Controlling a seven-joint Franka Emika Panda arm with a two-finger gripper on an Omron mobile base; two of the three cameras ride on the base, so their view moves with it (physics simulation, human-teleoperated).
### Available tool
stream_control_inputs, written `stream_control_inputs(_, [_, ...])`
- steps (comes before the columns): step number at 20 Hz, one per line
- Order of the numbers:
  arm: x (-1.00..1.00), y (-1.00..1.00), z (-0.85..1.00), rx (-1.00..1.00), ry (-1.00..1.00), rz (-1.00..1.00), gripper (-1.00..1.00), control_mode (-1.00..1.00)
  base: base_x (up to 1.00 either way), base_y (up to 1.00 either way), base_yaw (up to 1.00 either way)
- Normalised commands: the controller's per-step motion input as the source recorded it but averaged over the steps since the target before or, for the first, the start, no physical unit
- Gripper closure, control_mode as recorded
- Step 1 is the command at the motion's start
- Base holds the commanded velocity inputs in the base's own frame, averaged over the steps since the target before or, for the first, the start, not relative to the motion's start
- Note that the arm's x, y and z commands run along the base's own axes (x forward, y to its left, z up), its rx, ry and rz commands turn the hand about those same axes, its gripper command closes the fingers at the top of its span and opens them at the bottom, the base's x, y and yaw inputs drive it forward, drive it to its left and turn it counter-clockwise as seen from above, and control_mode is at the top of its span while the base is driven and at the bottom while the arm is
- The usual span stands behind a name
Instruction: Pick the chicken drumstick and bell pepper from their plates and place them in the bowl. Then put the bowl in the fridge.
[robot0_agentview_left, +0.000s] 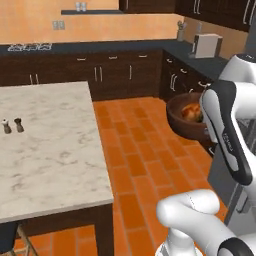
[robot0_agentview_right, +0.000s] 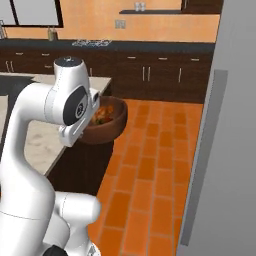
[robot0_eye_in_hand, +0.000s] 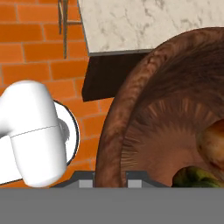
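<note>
1 bowl (robot0_eye_in_hand: 144, 109) rim between jaws

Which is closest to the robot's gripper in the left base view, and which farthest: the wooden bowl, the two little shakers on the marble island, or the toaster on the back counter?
The gripper is shut on the bowl's rim.
1. The bowl, held in the air over the tiled floor, right of the island.
2. The toaster, on the counter beyond the bowl.
3. The shakers, far left on the island.
</note>
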Motion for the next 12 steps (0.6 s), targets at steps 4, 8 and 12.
stream_control_inputs(4, [0.00, 0.00, 0.00, 0.00, 0.00, 0.00, 1.00, 1.00, 0.94, -0.25, -0.15])
stream_control_inputs(8, [0.00, 0.00, 0.00, 0.00, 0.00, 0.00, 1.00, 1.00, 0.94, -0.41, -0.11])
stream_control_inputs(12, [0.00, 0.00, 0.00, 0.00, 0.00, 0.00, 1.00, 1.00, 1.00, -0.32, -0.09])
